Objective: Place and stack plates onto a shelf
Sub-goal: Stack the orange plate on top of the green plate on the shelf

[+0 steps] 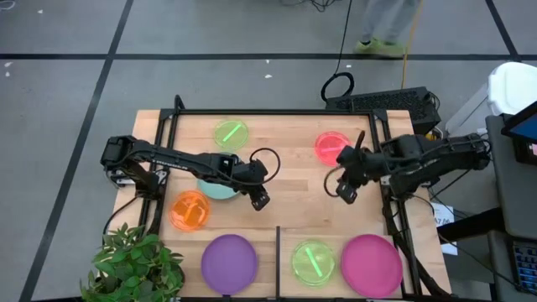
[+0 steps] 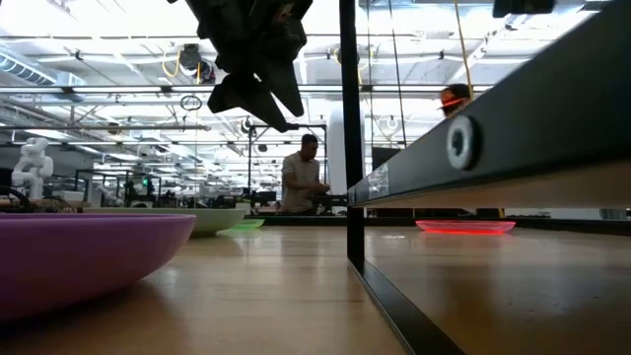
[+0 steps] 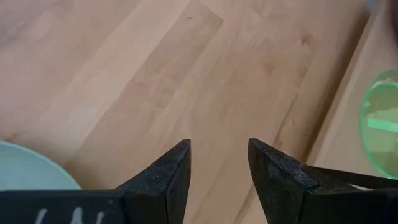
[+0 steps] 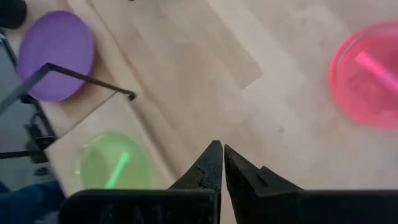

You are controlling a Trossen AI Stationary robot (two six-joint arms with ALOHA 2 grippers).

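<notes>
Red-pink plate [image 1: 331, 148] on the table just beside the right gripper [image 1: 345, 195], fingers together, empty | pale teal plate [image 1: 220, 190] under the left arm, left gripper [image 1: 259, 201] fingers apart, holding nothing

A large open robotics lab, seen across a wooden worktable [image 1: 294, 168]. Rows of ceiling strip lights [image 2: 118, 59] and overhead cable runs stretch over long benches, where a person [image 2: 301, 176] stands at work. A small white humanoid figure [image 2: 32, 168], probably a robot model, sits at one side. A keyboard [image 1: 386, 101] and cables lie on the grey grid-marked floor.
</notes>
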